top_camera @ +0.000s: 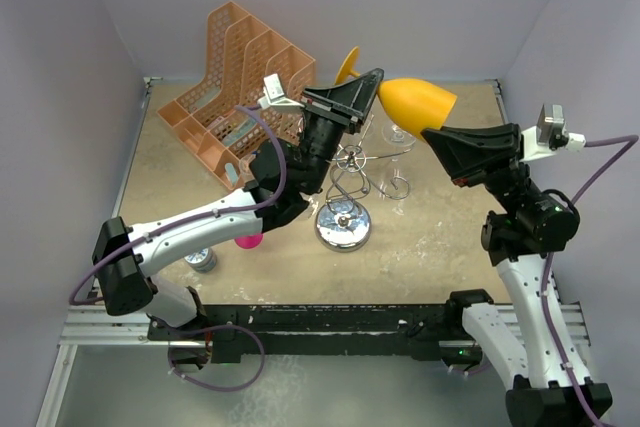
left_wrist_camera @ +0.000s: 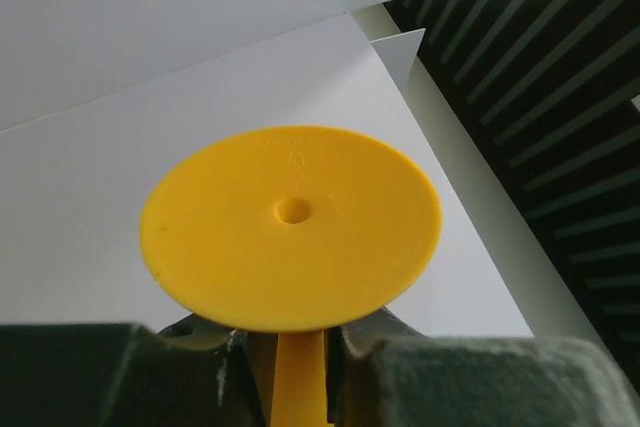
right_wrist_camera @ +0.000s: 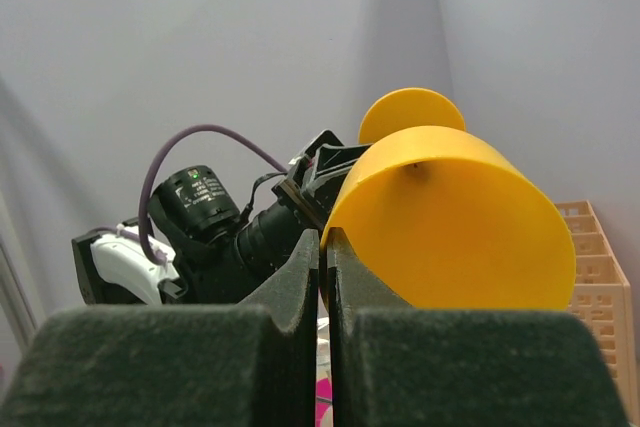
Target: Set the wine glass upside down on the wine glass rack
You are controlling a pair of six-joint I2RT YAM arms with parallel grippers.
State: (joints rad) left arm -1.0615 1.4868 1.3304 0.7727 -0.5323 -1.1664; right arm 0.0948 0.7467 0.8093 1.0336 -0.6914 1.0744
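Note:
The yellow wine glass is held on its side in the air above the rack. My left gripper is shut on its stem just under the foot; in the left wrist view the round foot fills the middle and the stem runs down between my left gripper's fingers. My right gripper is shut on the rim of the bowl, with my right gripper's fingers pinching the bowl's wall. The silver wire wine glass rack stands below on its chrome base.
An orange mesh file organiser stands at the back left. A clear glass hangs upside down on the rack. A pink object and a small silver object lie under the left arm. Walls close in the table on three sides.

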